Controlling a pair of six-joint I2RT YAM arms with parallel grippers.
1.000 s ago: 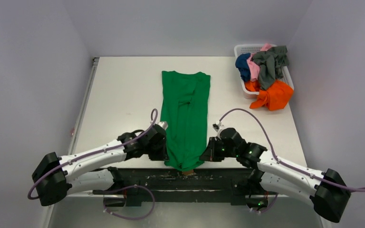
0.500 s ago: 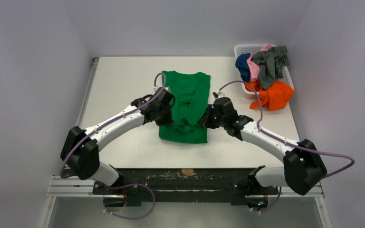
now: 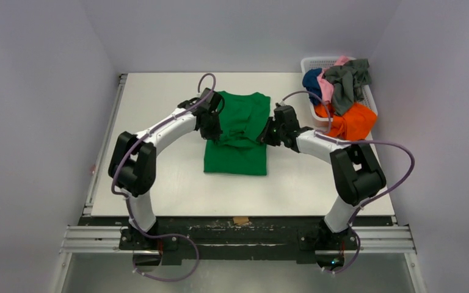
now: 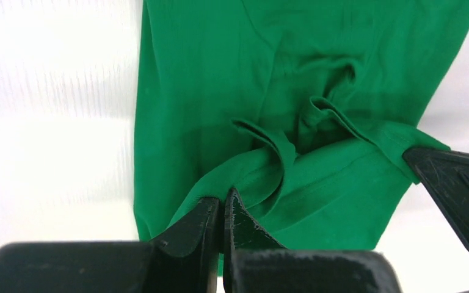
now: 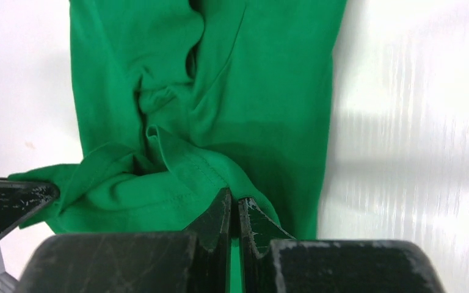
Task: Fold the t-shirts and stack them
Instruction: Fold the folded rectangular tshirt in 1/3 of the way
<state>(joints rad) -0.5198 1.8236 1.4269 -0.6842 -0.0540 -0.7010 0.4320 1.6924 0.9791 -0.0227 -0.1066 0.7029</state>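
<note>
The bright green t-shirt (image 3: 238, 131) lies lengthwise on the white table, its near part doubled over towards the collar. My left gripper (image 3: 215, 135) is shut on the left corner of the hem (image 4: 244, 171), held over the shirt's middle. My right gripper (image 3: 264, 137) is shut on the right corner of the hem (image 5: 201, 165). The hem sags and bunches between the two grippers. In each wrist view the other gripper's finger shows at the frame's edge. The orange (image 3: 355, 122), grey (image 3: 345, 82), pink (image 3: 326, 85) and navy blue (image 3: 312, 84) t-shirts are heaped in the basket.
The white lattice basket (image 3: 315, 63) stands at the table's far right corner, with the orange shirt spilling over its near side. The table (image 3: 159, 165) ends at a metal rail on the left and at the black frame in front.
Both grippers have carried the green shirt's hem from the near table edge far back over the shirt, folding it in half. Both arms are now bent at the elbows.
</note>
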